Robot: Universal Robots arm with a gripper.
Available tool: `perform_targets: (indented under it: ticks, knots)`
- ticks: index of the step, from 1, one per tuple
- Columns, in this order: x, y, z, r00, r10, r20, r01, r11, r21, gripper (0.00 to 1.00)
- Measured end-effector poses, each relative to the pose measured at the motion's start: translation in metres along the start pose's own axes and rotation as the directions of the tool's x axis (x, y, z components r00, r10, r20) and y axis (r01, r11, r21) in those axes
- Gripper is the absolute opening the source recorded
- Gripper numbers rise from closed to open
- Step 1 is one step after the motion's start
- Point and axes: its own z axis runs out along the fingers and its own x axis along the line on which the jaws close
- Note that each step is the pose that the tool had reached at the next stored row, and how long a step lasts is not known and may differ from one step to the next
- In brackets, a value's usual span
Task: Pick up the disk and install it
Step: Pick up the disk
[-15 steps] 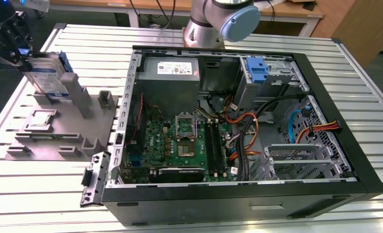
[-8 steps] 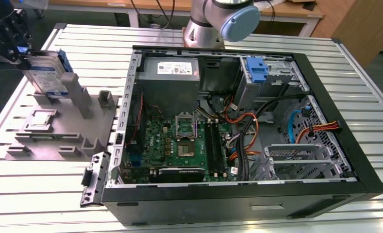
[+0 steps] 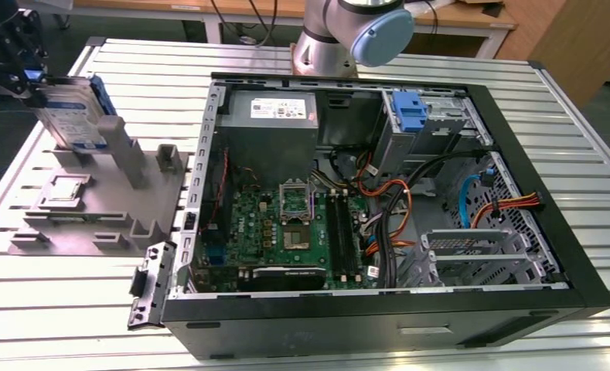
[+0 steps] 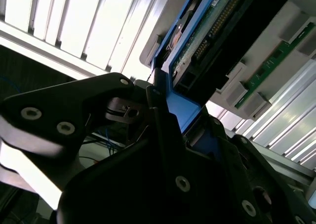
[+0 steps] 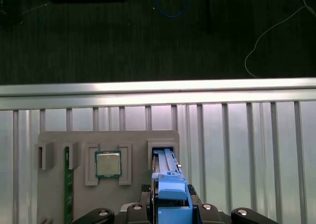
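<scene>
In the exterior view the disk [image 3: 69, 116], silver-grey with a white-and-blue label and a blue carrier along its edge, stands on edge at the far left. It is over the grey fixture plate [image 3: 98, 209], and I cannot tell whether its lower edge still touches the plate. My gripper [image 3: 28, 77] is shut on its upper end. In both wrist views the black fingers [image 4: 123, 93] clamp the blue carrier [image 4: 180, 108]. The disk [image 5: 170, 194] sits in line with an upright slot [image 5: 163, 155] in the plate below it.
An open black computer case [image 3: 583, 286] lies on the slatted metal table [image 3: 552, 85], showing a motherboard [image 3: 284, 224], a power-supply box [image 3: 274, 108] and a blue drive bay [image 3: 410, 112]. The fixture also holds a processor chip [image 5: 107, 163] and a memory stick [image 5: 66, 184]. The arm's base [image 3: 351, 31] stands behind the case.
</scene>
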Motion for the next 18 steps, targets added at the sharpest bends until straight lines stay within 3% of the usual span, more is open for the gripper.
perform_targets:
  ticks: [18]
  knots:
    - [-0.0006, 0.0003, -0.011, 1.0, 0.0, 0.0, 0.0, 1.0, 0.0, 0.37]
